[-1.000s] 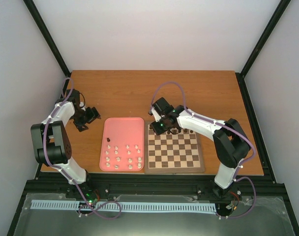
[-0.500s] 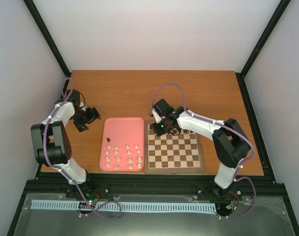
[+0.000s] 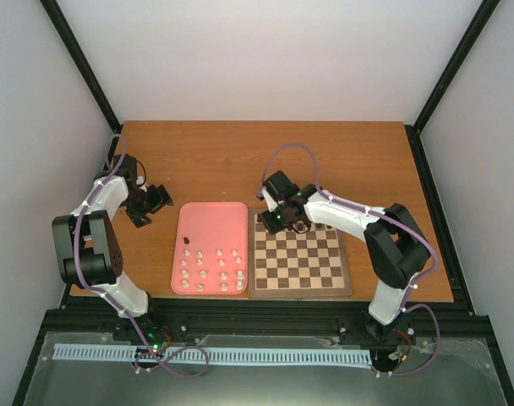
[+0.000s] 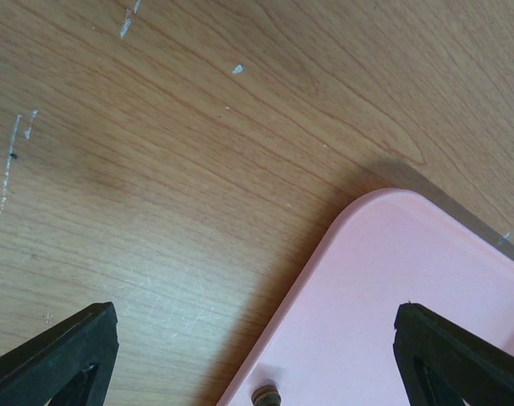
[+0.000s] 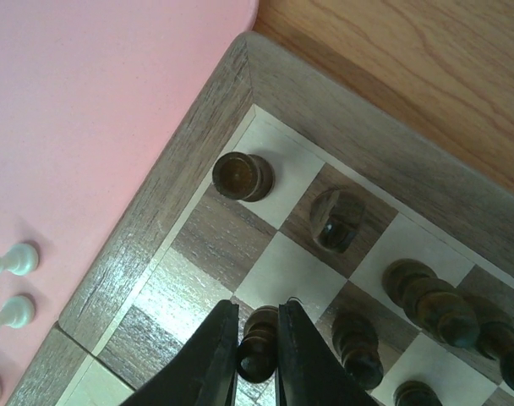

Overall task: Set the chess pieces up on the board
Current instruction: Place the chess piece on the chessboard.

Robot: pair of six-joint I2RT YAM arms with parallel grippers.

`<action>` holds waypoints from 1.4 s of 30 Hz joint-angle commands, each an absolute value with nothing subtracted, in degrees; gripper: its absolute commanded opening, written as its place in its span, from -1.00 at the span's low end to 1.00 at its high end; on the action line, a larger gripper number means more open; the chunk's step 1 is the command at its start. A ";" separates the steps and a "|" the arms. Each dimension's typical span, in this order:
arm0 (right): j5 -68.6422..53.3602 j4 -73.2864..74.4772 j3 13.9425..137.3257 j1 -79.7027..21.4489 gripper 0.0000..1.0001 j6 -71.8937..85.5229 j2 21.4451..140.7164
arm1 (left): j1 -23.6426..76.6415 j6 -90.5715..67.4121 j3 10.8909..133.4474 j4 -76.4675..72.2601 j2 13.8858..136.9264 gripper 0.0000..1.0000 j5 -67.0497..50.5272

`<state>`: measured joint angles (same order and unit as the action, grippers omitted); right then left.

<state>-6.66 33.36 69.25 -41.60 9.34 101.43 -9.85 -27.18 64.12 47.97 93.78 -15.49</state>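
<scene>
Overhead and wrist views. The desk [image 3: 240, 161] is a reddish-brown wood-grain surface; the left wrist view shows pale scuffs [image 4: 12, 161] in its finish. White walls [image 3: 274, 59] enclose it, with black struts [image 3: 79, 59] at the corners. Purple cables [image 3: 291, 150] loop along both arms.

The board [image 3: 299, 290] lies at the near centre of the desk, at 3 o'clock from the pink tray [image 3: 210, 220] and just beside it. Dark pieces [image 5: 426, 296] stand on its far rows, one in the corner square [image 5: 242, 176]. The right hand [image 5: 257, 313] hangs over the board's 11 o'clock corner, its fingers pressed against either side of an upright dark pawn [image 5: 259, 342] in the second row.

Cream pieces [image 3: 210, 271] stand in rows on the near half of the tray, with one dark piece [image 3: 187, 241] at 11 o'clock from them. The left hand [image 3: 151, 203] is spread wide and holds nothing, at 10 o'clock from the tray over bare wood.
</scene>
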 commanded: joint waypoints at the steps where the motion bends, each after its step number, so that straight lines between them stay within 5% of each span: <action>1: -4.40 30.78 67.84 -41.13 -0.75 10.45 101.89 | -9.65 -26.11 63.85 48.08 92.14 0.99 -15.64; 42: -4.28 27.76 68.82 -41.13 -0.64 10.81 103.60 | -9.67 -26.06 64.07 47.81 93.35 1.00 -15.67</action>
